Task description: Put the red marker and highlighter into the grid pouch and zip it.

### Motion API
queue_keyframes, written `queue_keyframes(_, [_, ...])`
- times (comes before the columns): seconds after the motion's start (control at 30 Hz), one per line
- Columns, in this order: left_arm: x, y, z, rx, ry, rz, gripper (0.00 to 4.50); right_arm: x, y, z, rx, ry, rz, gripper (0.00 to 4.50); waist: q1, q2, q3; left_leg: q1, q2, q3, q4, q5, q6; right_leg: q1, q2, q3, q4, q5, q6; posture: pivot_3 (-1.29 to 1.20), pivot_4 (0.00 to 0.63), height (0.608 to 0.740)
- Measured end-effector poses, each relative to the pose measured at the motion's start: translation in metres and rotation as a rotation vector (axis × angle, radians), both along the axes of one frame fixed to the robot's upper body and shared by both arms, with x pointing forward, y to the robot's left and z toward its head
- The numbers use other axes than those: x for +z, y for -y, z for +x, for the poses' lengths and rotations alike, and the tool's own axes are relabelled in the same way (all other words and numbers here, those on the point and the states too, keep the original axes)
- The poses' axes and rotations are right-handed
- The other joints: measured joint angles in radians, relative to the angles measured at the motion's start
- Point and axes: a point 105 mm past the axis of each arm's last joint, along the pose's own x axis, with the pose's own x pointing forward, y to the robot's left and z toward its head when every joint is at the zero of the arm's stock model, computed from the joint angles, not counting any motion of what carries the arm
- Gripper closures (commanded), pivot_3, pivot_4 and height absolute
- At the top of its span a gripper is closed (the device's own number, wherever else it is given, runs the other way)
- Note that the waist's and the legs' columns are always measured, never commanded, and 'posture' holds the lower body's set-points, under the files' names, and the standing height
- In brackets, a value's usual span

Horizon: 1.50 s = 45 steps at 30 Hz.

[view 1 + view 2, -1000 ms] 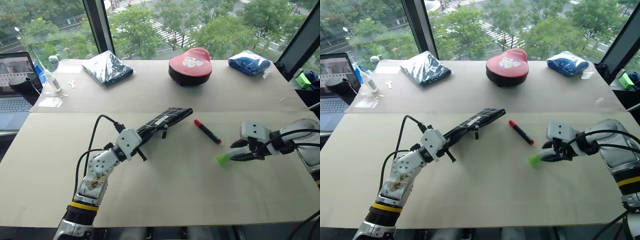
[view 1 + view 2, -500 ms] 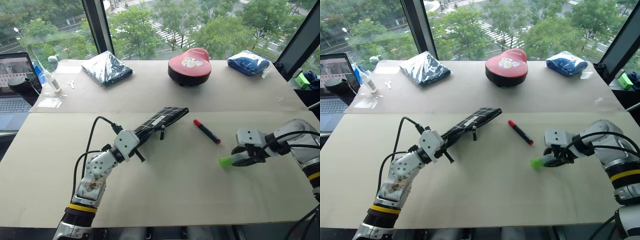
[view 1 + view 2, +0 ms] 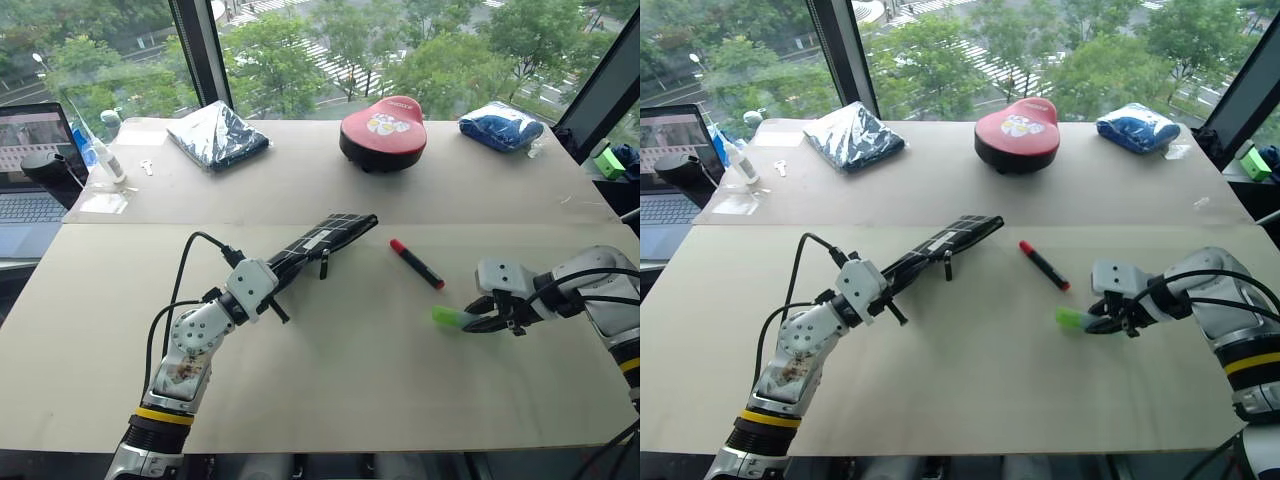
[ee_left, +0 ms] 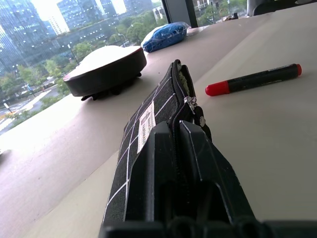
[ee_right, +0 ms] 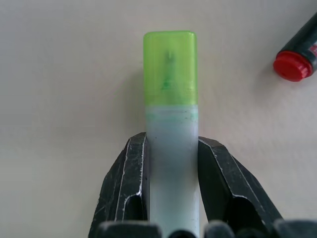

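Head view: left gripper (image 3: 283,283) is clamped on the grid pouch (image 3: 325,238), red marker (image 3: 415,263) at its 3 o'clock. Right wrist view: right gripper (image 5: 171,196) fingers pinch the highlighter (image 5: 171,114), marker tip at 2 o'clock.

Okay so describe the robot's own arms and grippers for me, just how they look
Both arms are silver-grey metal with rounded joint housings and loose black cables looping along them. Each carries a yellow band edged in black near the forearm. The left gripper and right gripper sit on pale grey wrist blocks, each with two angular black fingers showing scuffed, whitish edges.
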Motion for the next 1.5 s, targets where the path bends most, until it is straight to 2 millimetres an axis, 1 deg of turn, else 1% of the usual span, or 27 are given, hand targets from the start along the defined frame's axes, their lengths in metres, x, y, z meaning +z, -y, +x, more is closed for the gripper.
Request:
queue_keyframes(0.07, [0.000, 0.000, 0.000, -0.002, 0.002, 0.000, 4.50, 0.028, -0.005, 0.010, -0.037, 0.092, 0.078, 3.51, -0.003, 0.000, 0.000, 0.000, 0.000, 0.001, 0.000, 0.000, 0.000, 0.000, 0.000, 0.000, 0.000, 0.000, 0.000, 0.00, 0.150, 0.740])
queue_keyframes(0.1, [0.001, 0.000, 0.000, -0.004, 0.003, 0.000, 4.50, 0.046, -0.009, 0.014, -0.042, 0.144, 0.119, 3.51, -0.004, 0.000, 0.000, 0.000, 0.001, 0.000, 0.000, 0.000, 0.000, -0.001, 0.000, 0.000, 0.000, 0.000, 0.000, 0.00, 0.150, 0.740])
queue_keyframes(0.13, [0.001, 0.000, -0.001, -0.008, 0.004, 0.001, 4.50, 0.073, -0.019, 0.019, -0.030, 0.220, 0.172, 3.51, -0.007, 0.001, 0.001, 0.000, 0.001, 0.000, -0.001, 0.000, 0.000, -0.001, 0.000, 0.000, 0.000, 0.000, 0.000, 0.00, 0.150, 0.740])
queue_keyframes(0.2, [0.002, 0.001, -0.001, -0.015, 0.007, 0.003, 4.50, 0.116, -0.035, 0.019, 0.018, 0.355, 0.231, 3.51, -0.006, 0.001, 0.000, 0.000, 0.002, -0.001, -0.002, 0.000, 0.000, -0.001, 0.001, -0.001, 0.000, 0.000, 0.000, 0.00, 0.150, 0.740])
queue_keyframes(0.23, [0.002, 0.002, 0.000, -0.018, 0.010, 0.004, 4.50, 0.128, -0.043, 0.017, 0.046, 0.410, 0.234, 3.51, -0.005, 0.000, 0.000, 0.000, 0.002, -0.002, -0.002, -0.001, 0.000, 0.000, 0.002, -0.002, -0.001, 0.000, 0.000, 0.00, 0.150, 0.740])
queue_keyframes(0.27, [0.003, 0.002, 0.000, -0.019, 0.013, 0.003, 4.50, 0.132, -0.051, 0.016, 0.072, 0.445, 0.231, 3.51, -0.002, -0.002, -0.001, 0.000, 0.002, -0.003, -0.002, -0.001, -0.001, 0.000, 0.002, -0.002, -0.001, 0.000, 0.000, 0.00, 0.150, 0.740])
queue_keyframes(0.3, [0.003, 0.002, 0.000, -0.020, 0.014, 0.004, 4.50, 0.129, -0.059, 0.018, 0.087, 0.456, 0.227, 3.51, -0.001, -0.003, -0.001, 0.000, 0.002, -0.003, -0.002, -0.001, -0.001, 0.000, 0.002, -0.002, -0.001, 0.000, 0.000, 0.00, 0.150, 0.740])
queue_keyframes(0.33, [0.004, 0.002, 0.000, -0.022, 0.014, 0.004, 4.50, 0.121, -0.068, 0.021, 0.097, 0.455, 0.213, 3.51, -0.001, -0.003, -0.001, 0.000, 0.001, -0.002, -0.001, -0.001, 0.000, 0.000, 0.001, -0.002, -0.001, 0.000, 0.000, 0.00, 0.150, 0.740])
queue_keyframes(0.37, [0.004, 0.002, 0.001, -0.025, 0.017, 0.005, 4.50, 0.107, -0.077, 0.025, 0.103, 0.440, 0.190, 3.51, 0.000, -0.003, -0.001, -0.001, 0.000, -0.001, 0.000, -0.001, 0.000, -0.001, 0.000, -0.001, 0.000, 0.000, 0.000, 0.00, 0.150, 0.740])
queue_keyframes(0.47, [0.005, 0.003, 0.001, -0.033, 0.020, 0.009, 4.50, 0.082, -0.097, 0.034, 0.118, 0.427, 0.120, 3.51, 0.000, -0.003, -0.001, -0.002, -0.001, -0.001, 0.002, 0.002, -0.004, -0.001, 0.000, -0.001, 0.000, 0.000, 0.000, 0.00, 0.150, 0.740])
queue_keyframes(0.57, [0.007, 0.006, 0.002, -0.045, 0.027, 0.007, 4.50, 0.077, -0.124, 0.046, 0.146, 0.477, 0.072, 3.51, -0.006, -0.003, -0.001, -0.002, -0.001, 0.000, 0.001, 0.003, -0.007, -0.002, 0.001, -0.001, 0.001, 0.000, 0.000, 0.00, 0.150, 0.740])
queue_keyframes(0.6, [0.008, 0.006, 0.002, -0.048, 0.031, 0.007, 4.50, 0.075, -0.129, 0.050, 0.147, 0.485, 0.053, 3.51, -0.007, -0.003, -0.001, -0.002, -0.001, 0.000, 0.001, 0.003, -0.007, -0.002, 0.001, -0.001, 0.001, 0.000, 0.000, 0.00, 0.150, 0.740])
queue_keyframes(0.73, [0.008, 0.006, 0.002, -0.048, 0.033, 0.007, 4.50, 0.072, -0.129, 0.059, 0.128, 0.490, 0.012, 3.51, -0.002, -0.003, -0.001, -0.002, -0.002, -0.001, 0.000, 0.003, -0.006, -0.002, 0.001, -0.002, 0.000, 0.000, 0.000, 0.00, 0.150, 0.740])
queue_keyframes(0.97, [0.008, 0.007, 0.002, -0.048, 0.031, 0.003, 4.50, 0.070, -0.126, 0.060, 0.142, 0.495, -0.026, 3.51, -0.009, -0.003, -0.001, -0.002, -0.002, -0.001, 0.000, 0.003, -0.006, -0.002, 0.002, -0.002, 0.000, 0.000, 0.000, 0.00, 0.150, 0.740])
queue_keyframes(1.17, [0.007, 0.007, 0.001, -0.049, 0.030, 0.007, 4.50, 0.069, -0.120, 0.067, 0.129, 0.502, -0.064, 3.51, -0.010, -0.003, -0.001, -0.002, -0.002, -0.001, 0.000, 0.003, -0.006, -0.002, 0.002, -0.002, 0.000, 0.000, 0.000, 0.00, 0.150, 0.740])
queue_keyframes(1.27, [0.006, 0.008, 0.001, -0.052, 0.029, 0.010, 4.50, 0.067, -0.122, 0.070, 0.134, 0.498, -0.075, 3.51, -0.011, -0.003, -0.001, -0.002, -0.002, 0.000, 0.000, 0.003, -0.006, -0.002, 0.002, -0.002, 0.000, 0.000, 0.000, 0.00, 0.150, 0.740])
queue_keyframes(1.4, [0.005, 0.011, 0.000, -0.065, 0.024, 0.017, 4.50, 0.060, -0.122, 0.074, 0.133, 0.488, -0.100, 3.51, -0.011, -0.003, -0.001, -0.002, -0.002, 0.000, 0.000, 0.003, -0.006, -0.002, 0.002, -0.002, 0.000, 0.000, 0.000, 0.00, 0.150, 0.740])
queue_keyframes(1.5, [0.003, 0.012, -0.001, -0.072, 0.022, 0.023, 4.50, 0.058, -0.127, 0.078, 0.141, 0.503, -0.112, 3.51, -0.012, -0.003, -0.001, -0.002, -0.002, 0.000, 0.000, 0.003, -0.006, -0.002, 0.002, -0.001, 0.001, 0.000, 0.000, 0.00, 0.150, 0.740])
